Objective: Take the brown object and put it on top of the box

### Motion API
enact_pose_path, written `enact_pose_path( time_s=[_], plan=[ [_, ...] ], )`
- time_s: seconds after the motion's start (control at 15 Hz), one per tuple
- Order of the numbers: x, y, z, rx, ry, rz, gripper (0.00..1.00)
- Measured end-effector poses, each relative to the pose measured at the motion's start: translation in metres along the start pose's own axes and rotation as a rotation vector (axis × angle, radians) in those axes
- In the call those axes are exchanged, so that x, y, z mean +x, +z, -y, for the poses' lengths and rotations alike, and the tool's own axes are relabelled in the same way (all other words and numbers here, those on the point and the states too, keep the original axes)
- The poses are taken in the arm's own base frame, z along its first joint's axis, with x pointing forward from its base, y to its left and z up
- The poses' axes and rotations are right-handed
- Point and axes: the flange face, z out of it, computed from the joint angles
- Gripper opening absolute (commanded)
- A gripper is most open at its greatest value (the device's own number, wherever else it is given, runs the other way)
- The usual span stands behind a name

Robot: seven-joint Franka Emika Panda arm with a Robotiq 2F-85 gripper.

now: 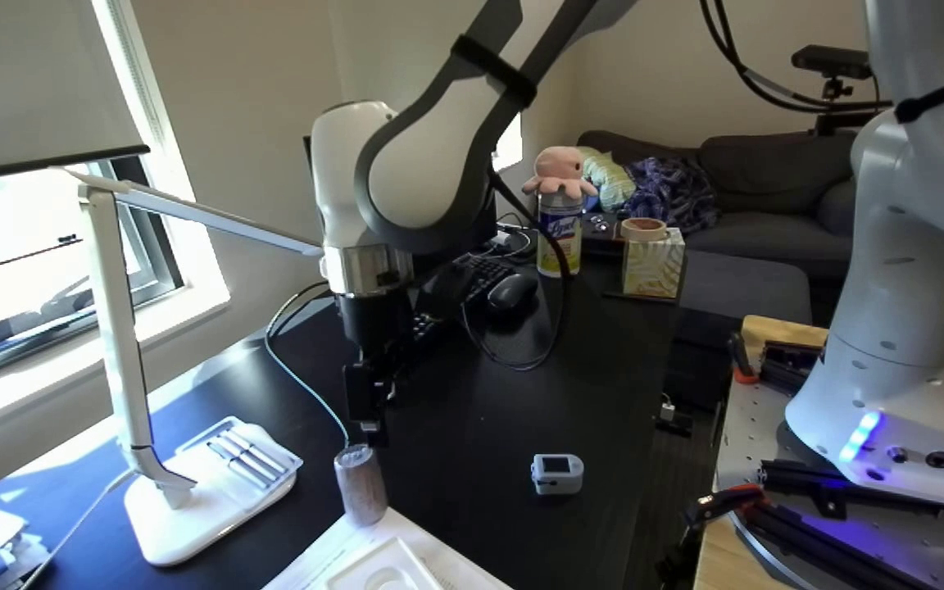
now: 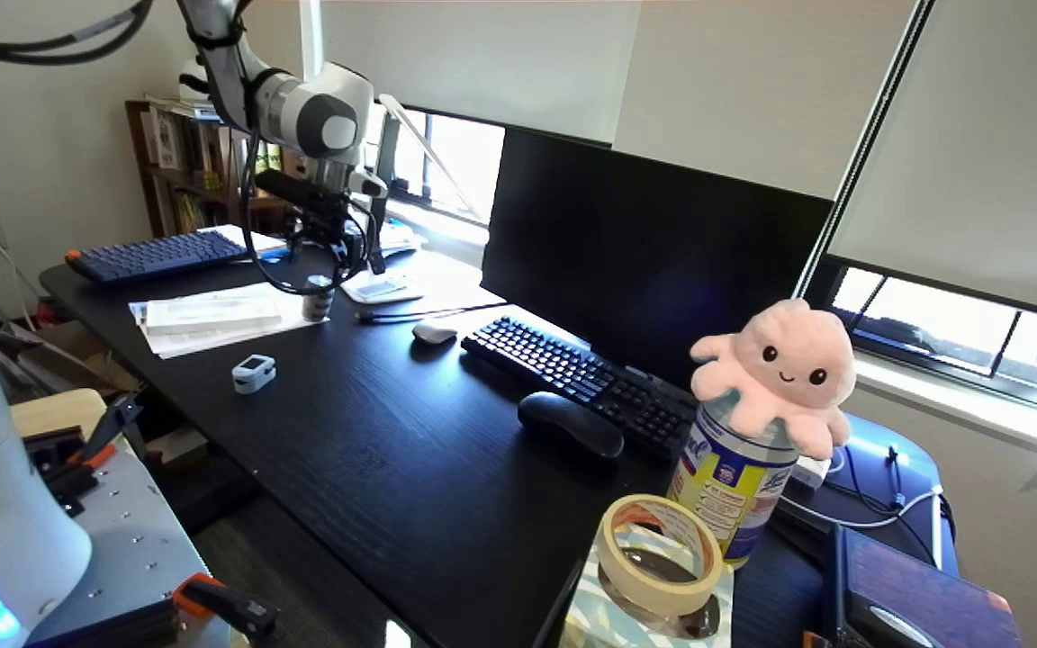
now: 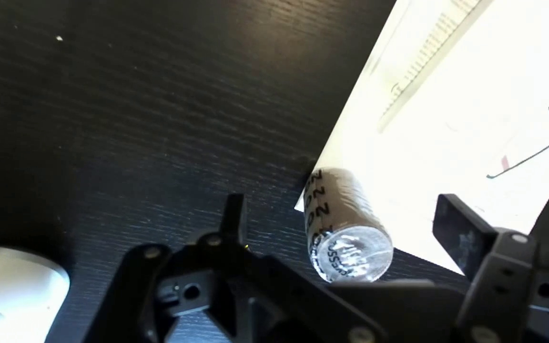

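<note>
Hand (image 3: 343, 221) pointing down, jaws parted — just above brown cylinder (image 1: 360, 487)

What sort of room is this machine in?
Likely an office, perhaps in a home: a large monitor stands on a black desk, and in an exterior view a dark couch shows beyond.

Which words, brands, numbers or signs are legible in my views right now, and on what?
"Lysol": on the white, blue and yellow cylindrical canister.
Black letters on the small grey-brown upright cylinder: fragments only, no whole word.
Print on the white paper: too small.
Key legends on the long black keyboard: too small.
Print inside the round beige tape roll: too blurred.
</note>
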Motion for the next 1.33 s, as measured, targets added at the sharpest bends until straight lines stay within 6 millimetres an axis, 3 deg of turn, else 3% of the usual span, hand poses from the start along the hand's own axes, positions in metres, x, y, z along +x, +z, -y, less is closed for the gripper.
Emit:
enact_pose_path(
  time_s=[0.47,0.53,0.6,1.07,1.33],
  plan=[
    [0.036,0.044,0.010,0.050,-0.043,-0.032,1.00],
    [0.040,0.048,0.012,0.057,-0.048,-0.030,0.75],
    [0.043,0.052,0.014,0.063,-0.052,-0.028,0.74],
    [0.048,0.058,0.017,0.070,-0.055,-0.009,0.27],
    [0.046,0.058,0.015,0.063,-0.047,0.003,0.19]
  ],
)
